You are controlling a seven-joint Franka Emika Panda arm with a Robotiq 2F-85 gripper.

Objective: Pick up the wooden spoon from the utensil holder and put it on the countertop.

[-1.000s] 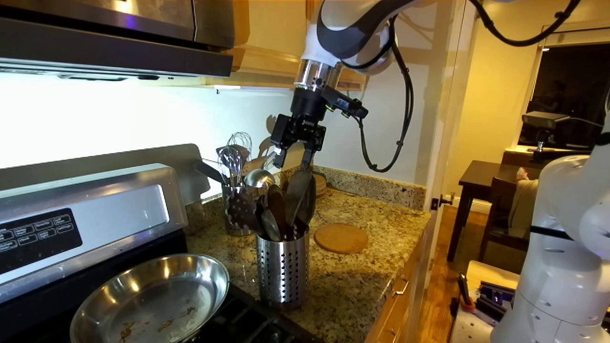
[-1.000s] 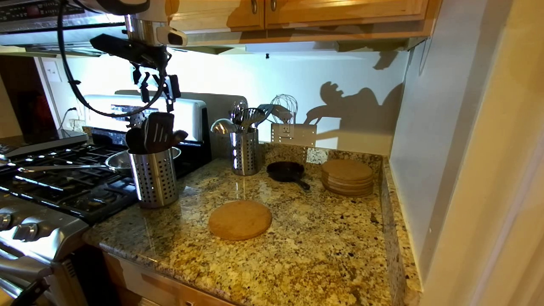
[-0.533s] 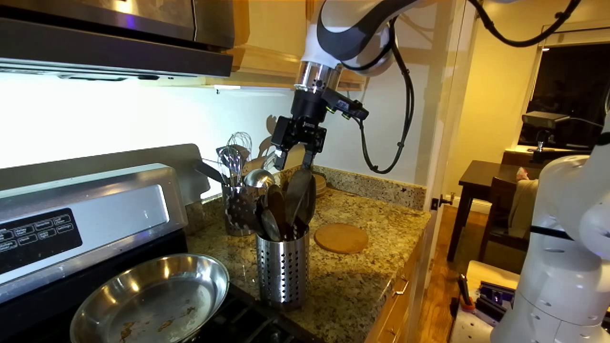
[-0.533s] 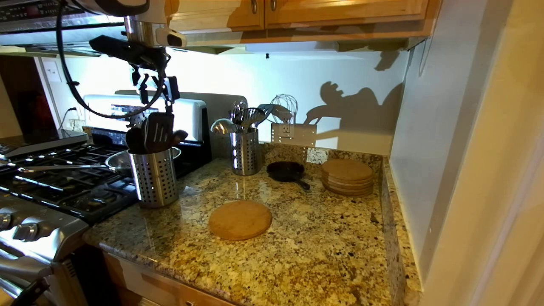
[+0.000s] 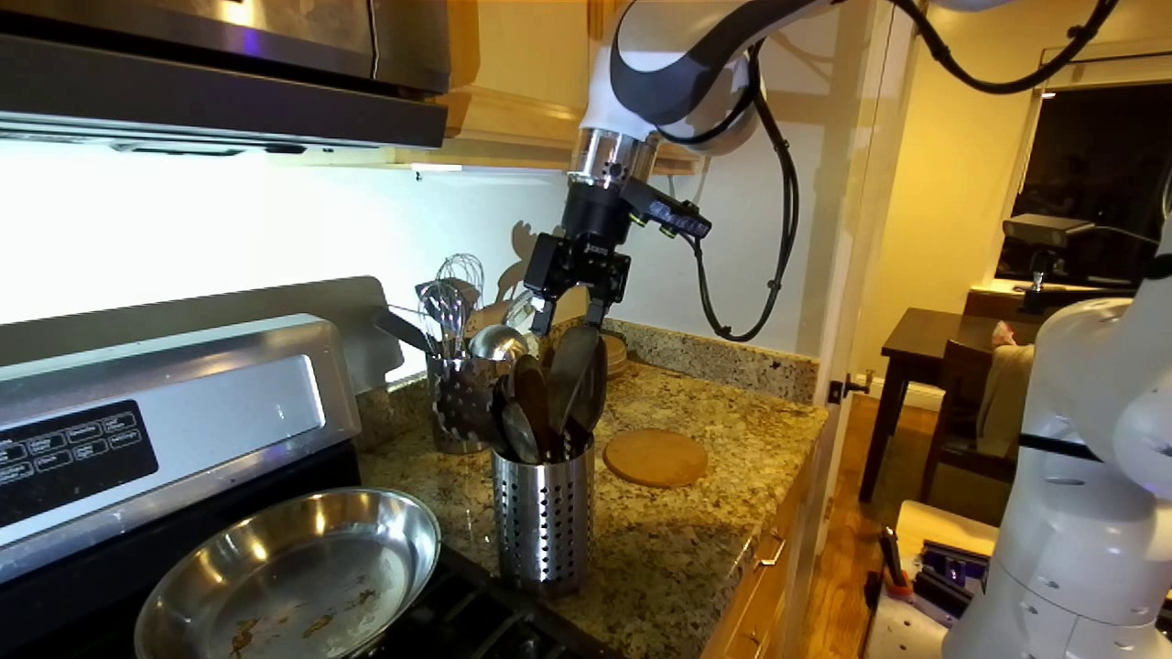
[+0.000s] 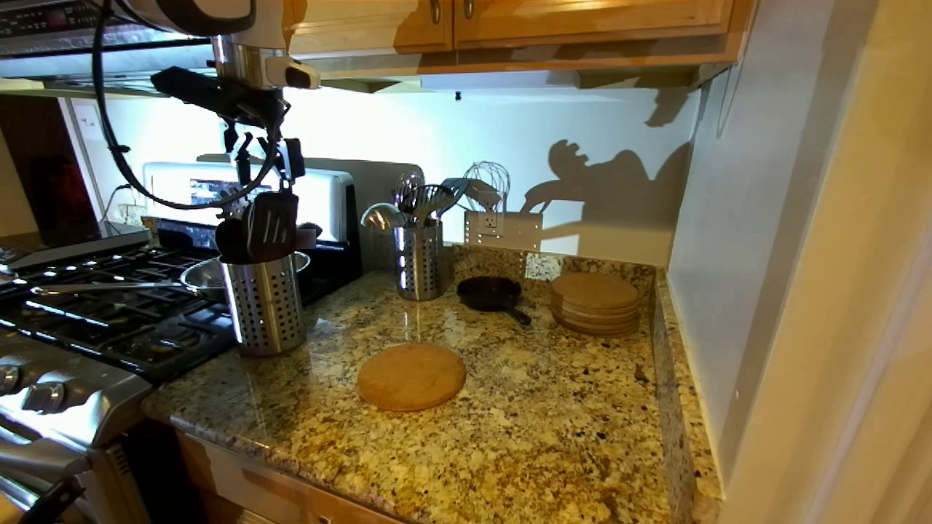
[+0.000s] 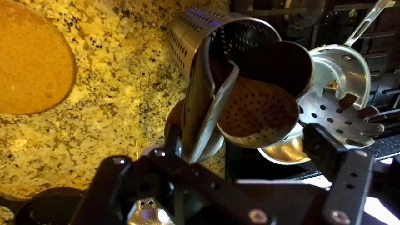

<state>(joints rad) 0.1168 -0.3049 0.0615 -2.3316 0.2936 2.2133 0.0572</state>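
Note:
The perforated metal utensil holder stands beside the stove, full of upright utensils; it also shows in an exterior view and the wrist view. A brown oval head among them looks like the wooden spoon; its handle is hidden, and in the wrist view I cannot tell which head it is. A slotted spatula stands beside it. My gripper is open and empty, pointing down just above the utensil tops, also seen in an exterior view. The granite countertop extends beyond the holder.
A round board lies on the countertop. A container of metal utensils, a small black skillet and stacked round boards stand near the back wall. A steel pan is on the stove. Cabinets hang above.
My gripper has come down slightly toward the utensil tops, still open. The holder and the utensils have not moved.

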